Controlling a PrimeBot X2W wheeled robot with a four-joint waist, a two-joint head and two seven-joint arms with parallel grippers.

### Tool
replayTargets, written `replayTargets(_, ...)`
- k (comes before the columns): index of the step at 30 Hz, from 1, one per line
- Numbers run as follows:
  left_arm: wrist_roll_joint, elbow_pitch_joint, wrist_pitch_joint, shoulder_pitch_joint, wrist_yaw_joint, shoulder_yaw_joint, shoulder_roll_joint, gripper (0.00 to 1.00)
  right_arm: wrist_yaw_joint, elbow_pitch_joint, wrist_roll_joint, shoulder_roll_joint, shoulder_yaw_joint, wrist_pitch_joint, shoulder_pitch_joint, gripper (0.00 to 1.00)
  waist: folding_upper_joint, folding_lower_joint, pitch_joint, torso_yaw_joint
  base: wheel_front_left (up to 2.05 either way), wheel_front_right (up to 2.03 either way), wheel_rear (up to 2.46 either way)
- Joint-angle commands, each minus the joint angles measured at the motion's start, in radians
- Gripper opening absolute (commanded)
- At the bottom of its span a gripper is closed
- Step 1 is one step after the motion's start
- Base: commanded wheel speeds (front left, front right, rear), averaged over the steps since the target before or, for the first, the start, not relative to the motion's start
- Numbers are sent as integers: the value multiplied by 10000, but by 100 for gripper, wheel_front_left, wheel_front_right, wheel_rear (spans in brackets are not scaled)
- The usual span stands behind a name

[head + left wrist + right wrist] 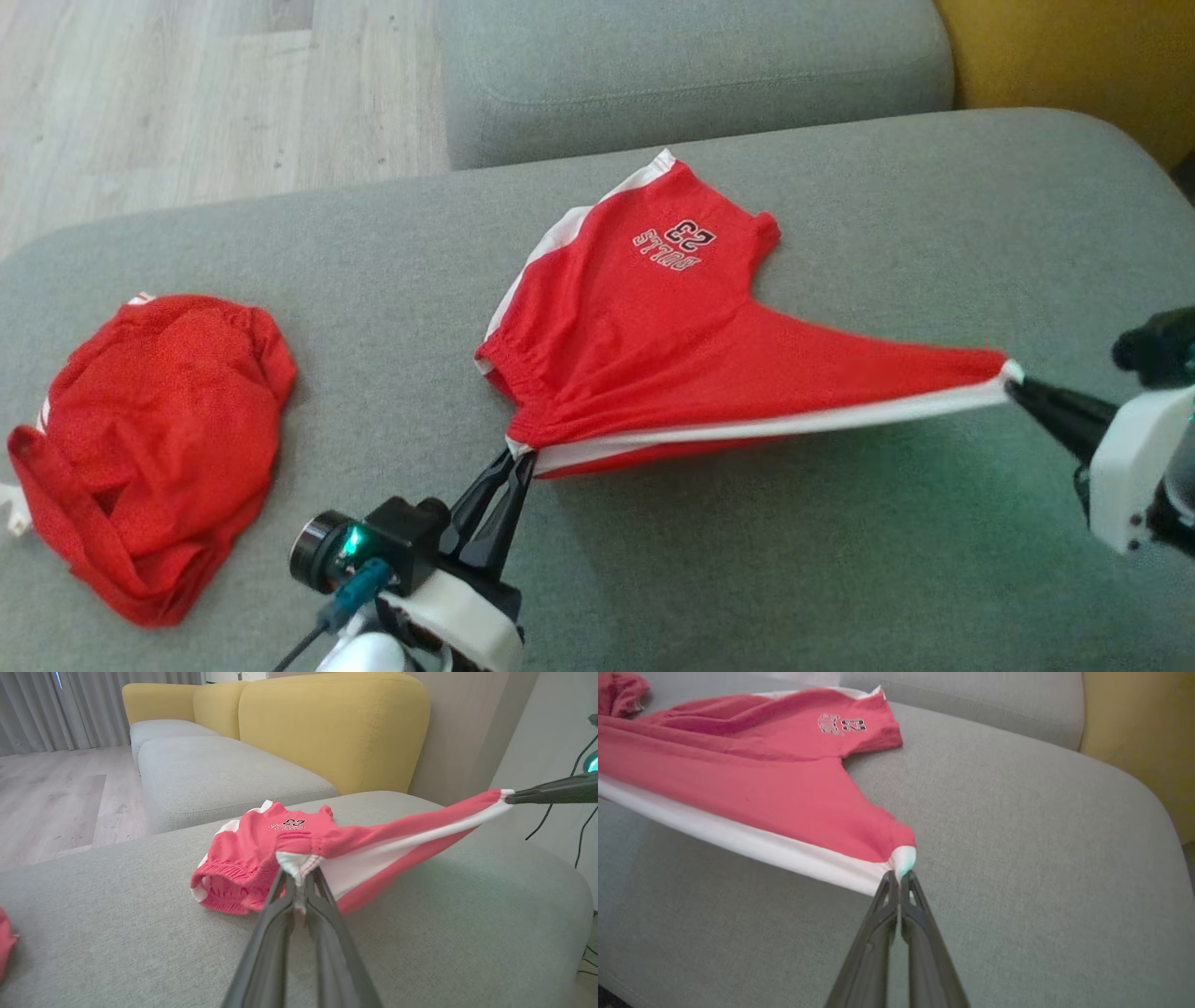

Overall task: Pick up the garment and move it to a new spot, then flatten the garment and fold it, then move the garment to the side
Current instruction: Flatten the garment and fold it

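Two claws share the red shorts [644, 327]. The left claw [521, 457] is clamped on the waistband corner at the garment's 7 o'clock, and the right claw [1013, 385] is pinched shut on the leg hem at its 3 o'clock. Between them the white side stripe [775, 425] is drawn taut, lifted just off the grey cushion [840, 579]. The far half, with the printed number [674, 245] at 12 o'clock, rests on the cushion. A second, crumpled red garment [159, 448] lies well apart at 9 o'clock. This looks like the flattening step. Next, I judge, both claws should lower together under tension so the near edge lies smooth before any fold. An uneven pull could slip a corner or wrinkle the far half.
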Motion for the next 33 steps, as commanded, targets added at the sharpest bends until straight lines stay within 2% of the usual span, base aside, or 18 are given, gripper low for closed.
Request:
replayTargets(1,18,-406,3,-343,116,448,275,0,-9,-194,-70,-509,-344,-13,-68,0,-1,1,68,6,0,0,0)
replayTargets(9,-11,-1225,462,-925,267,662,415,0,-9,-769,-1003,-15,-2003,70,-144,0,-1,1,898,276,0,0,0)
replayTargets(16,54,-899,583,-2020,84,757,329,0,-9,-987,-1958,570,-2600,428,-1090,0,-1,1,1878,666,0,0,0)
replayTargets(19,81,-680,629,-2539,14,798,254,0,-9,-883,-2277,757,-2608,537,-1791,0,-1,1,2360,872,0,0,0)
replayTargets(25,70,15,715,-3803,-153,848,-111,0,-9,78,-2810,1065,-2234,684,-3789,0,-1,1,3485,1539,0,0,0)
replayTargets(33,109,991,667,-5108,-248,734,-804,0,-9,1422,-2941,1297,-1251,569,-5628,0,-1,1,4371,2299,0,0,0)
